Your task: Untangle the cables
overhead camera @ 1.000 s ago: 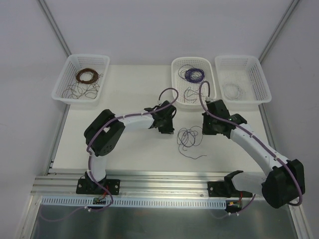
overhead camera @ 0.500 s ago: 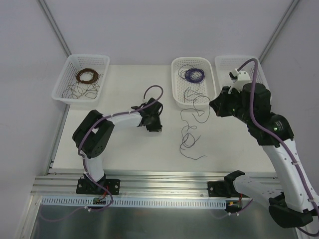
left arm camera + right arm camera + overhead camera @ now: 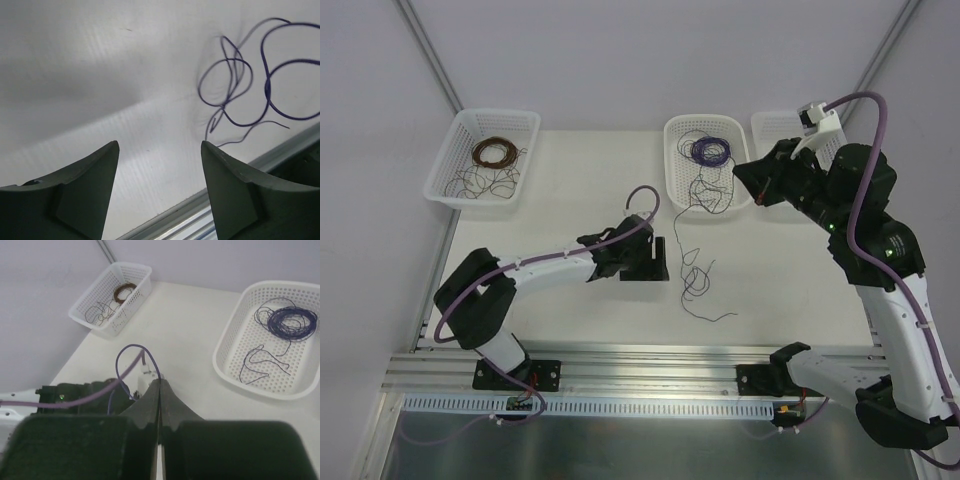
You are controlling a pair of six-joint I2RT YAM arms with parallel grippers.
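The cables lie as a loose tangle of thin purple loops near the table's front middle; in the left wrist view these loops show ahead and to the right. One strand rises from the tangle toward my raised right gripper, which is shut on it by the middle basket's front right corner. In the right wrist view that gripper has its jaws pressed together. My left gripper hovers low over the table just left of the tangle, and it is open with only bare table between its fingers.
A white basket at the back left holds a brown coil. The middle basket holds a purple coil and loose purple strands. My right arm hides much of the right basket. A metal rail runs along the front edge.
My right gripper rose and swung back toward the baskets, stretching the tangle into a long strand. The left gripper rose a little and opened.
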